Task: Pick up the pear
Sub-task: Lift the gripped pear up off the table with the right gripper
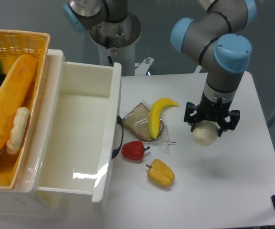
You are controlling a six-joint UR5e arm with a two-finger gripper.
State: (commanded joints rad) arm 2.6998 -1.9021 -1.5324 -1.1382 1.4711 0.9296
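Observation:
The pear (204,135) is a pale cream-white roundish fruit, held above the white table (232,186) at right of centre. My gripper (210,125) points straight down and is shut on the pear, its black fingers clasping the fruit's upper sides. The pear's lower half shows below the fingers; its stem is hidden. A faint shadow lies on the table under it.
A banana (157,114) lies on a bagged bread slice (137,120) left of the gripper. A red pepper (134,150) and a yellow pepper (160,173) lie nearer the front. An open white drawer (80,133) and a wicker basket (13,95) of food fill the left.

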